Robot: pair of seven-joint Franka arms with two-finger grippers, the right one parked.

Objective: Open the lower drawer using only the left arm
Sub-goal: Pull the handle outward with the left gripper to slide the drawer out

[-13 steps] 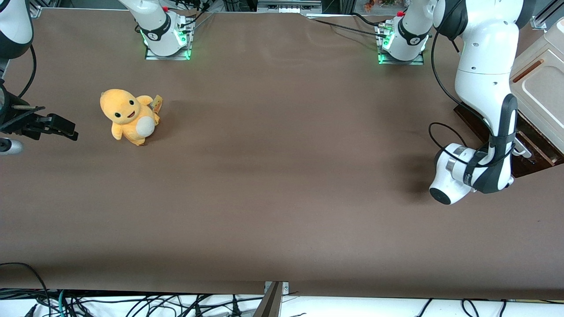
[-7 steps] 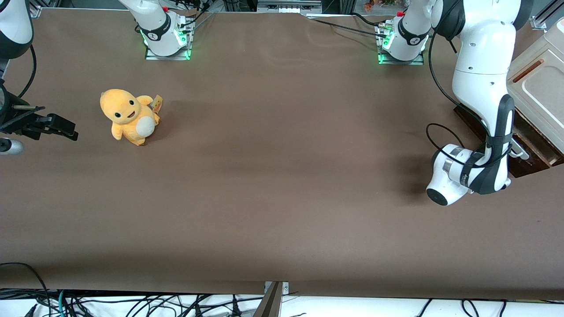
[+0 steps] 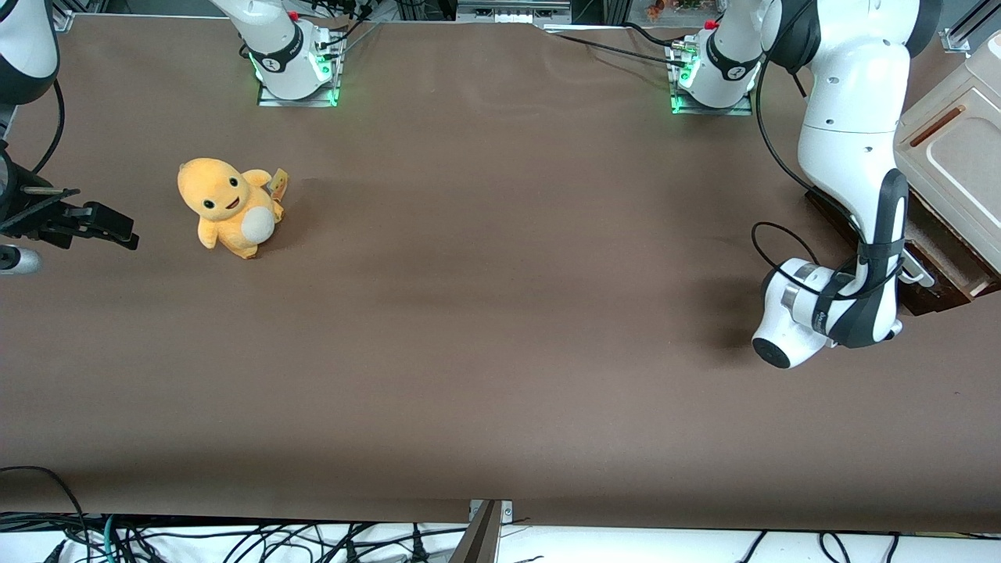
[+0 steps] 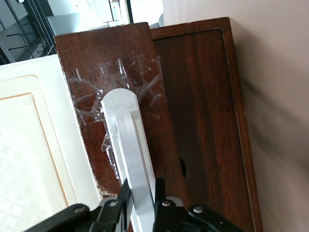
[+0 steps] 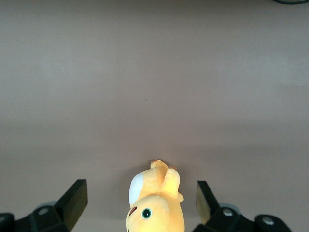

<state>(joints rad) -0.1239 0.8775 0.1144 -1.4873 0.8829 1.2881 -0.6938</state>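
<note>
Your gripper (image 4: 141,198) is clamped on the white handle (image 4: 129,145) of the lower drawer (image 3: 934,270), at the working arm's end of the table (image 3: 500,313). The drawer stands slightly out below the cream panel (image 4: 29,145). Bare tabletop lies before its front.

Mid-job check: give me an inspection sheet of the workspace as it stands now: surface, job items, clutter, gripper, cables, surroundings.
Surface: brown table, flat, no spills seen.
Job's things: lower drawer at the working arm's end of the table, dark brown front with white bar handle; left arm reaches down to it.
Clutter: yellow plush toy toward the parked arm's end, well apart from the drawer.
Gripper: left gripper at the handle, fingers shut on either side of the bar.
Cables: black cable loops off the left arm's wrist; loose cables below the table's near edge.
Surroundings: cream panel above the drawer.
</note>
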